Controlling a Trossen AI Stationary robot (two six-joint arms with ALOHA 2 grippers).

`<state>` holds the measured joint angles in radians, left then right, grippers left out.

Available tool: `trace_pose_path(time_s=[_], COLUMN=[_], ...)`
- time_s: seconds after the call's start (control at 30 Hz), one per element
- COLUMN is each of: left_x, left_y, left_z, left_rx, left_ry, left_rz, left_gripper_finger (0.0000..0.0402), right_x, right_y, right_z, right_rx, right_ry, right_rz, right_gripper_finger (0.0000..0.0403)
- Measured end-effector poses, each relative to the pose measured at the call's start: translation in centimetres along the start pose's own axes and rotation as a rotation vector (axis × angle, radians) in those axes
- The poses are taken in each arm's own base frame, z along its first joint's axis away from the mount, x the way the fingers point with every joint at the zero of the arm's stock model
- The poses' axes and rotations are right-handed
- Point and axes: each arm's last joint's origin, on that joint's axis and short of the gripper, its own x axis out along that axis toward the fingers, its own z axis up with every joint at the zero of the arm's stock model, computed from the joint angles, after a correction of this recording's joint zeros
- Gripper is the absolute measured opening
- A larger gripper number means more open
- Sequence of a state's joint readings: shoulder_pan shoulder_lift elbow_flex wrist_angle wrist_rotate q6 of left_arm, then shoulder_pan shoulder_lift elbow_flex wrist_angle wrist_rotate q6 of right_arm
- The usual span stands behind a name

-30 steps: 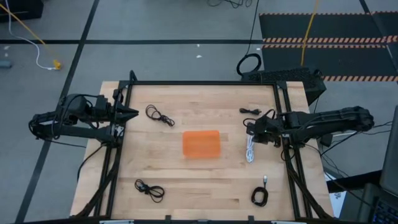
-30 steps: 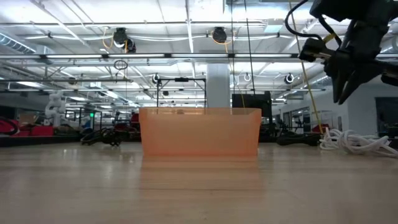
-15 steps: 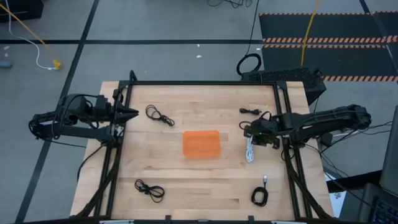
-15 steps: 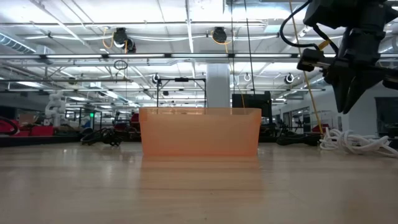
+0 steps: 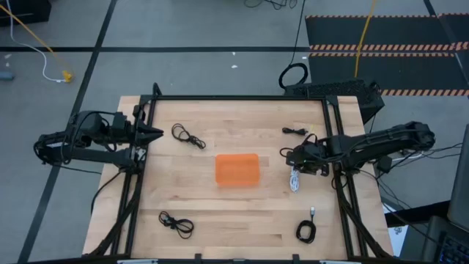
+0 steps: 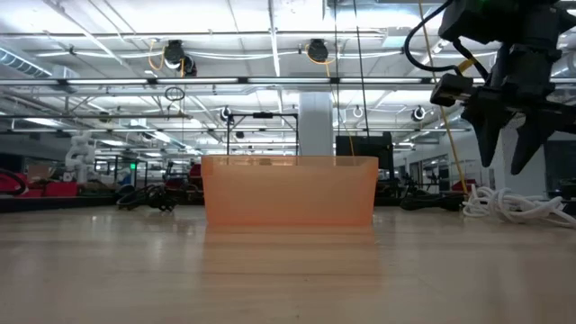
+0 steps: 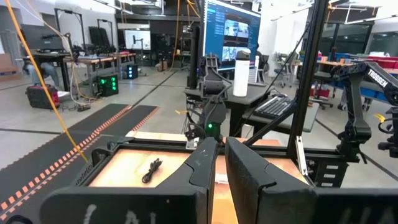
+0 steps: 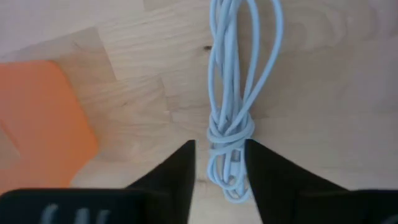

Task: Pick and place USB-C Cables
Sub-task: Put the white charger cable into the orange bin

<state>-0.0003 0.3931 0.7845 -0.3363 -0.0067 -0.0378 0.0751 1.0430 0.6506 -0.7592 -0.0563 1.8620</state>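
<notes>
A white USB-C cable point(image 5: 294, 180) lies in a long narrow bundle on the table right of the orange tray point(image 5: 237, 169). My right gripper point(image 8: 219, 149) hangs open above the bundle's wrapped end point(image 8: 229, 134), one finger on each side and clear of it; in the low view the right gripper point(image 6: 504, 166) is above the white cable point(image 6: 517, 205). Black cables lie at far left point(image 5: 188, 136), near left point(image 5: 176, 222), far right point(image 5: 294, 132) and near right point(image 5: 305, 231). My left gripper point(image 5: 155, 133) waits shut at the table's left edge.
The orange tray point(image 6: 290, 191) stands in the middle of the table, a short way left of the right gripper. A black frame point(image 5: 242, 97) runs round the table's edges. Bare wood lies between the tray and the cables.
My right gripper has moved a little toward the table's left, over the white cable's wrapped end, and dropped slightly. Its fingers, closed to a point a second ago, have spread open. The cables and tray have stayed put.
</notes>
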Motion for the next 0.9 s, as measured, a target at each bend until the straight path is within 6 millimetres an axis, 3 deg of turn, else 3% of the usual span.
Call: trace_pose_path(time_s=[0.17, 0.33, 0.9], left_x=[0.0, 0.0, 0.0], left_y=[0.0, 0.0, 0.0], left_z=[0.0, 0.0, 0.0], left_rx=[0.000, 0.000, 0.000], left_ry=[0.000, 0.000, 0.000], left_rz=[0.000, 0.000, 0.000], left_gripper_finger=[0.0042, 0.0042, 0.0042], right_x=[0.6, 1.4, 4.1], right_y=[0.0, 0.4, 1.0], right_z=[-0.3, -0.4, -0.4], right_rx=[0.023, -0.024, -0.032], right_ry=[-0.005, -0.011, -0.041], right_rz=[-0.034, -0.054, -0.150], right_gripper_finger=[0.0217, 0.0252, 0.0251])
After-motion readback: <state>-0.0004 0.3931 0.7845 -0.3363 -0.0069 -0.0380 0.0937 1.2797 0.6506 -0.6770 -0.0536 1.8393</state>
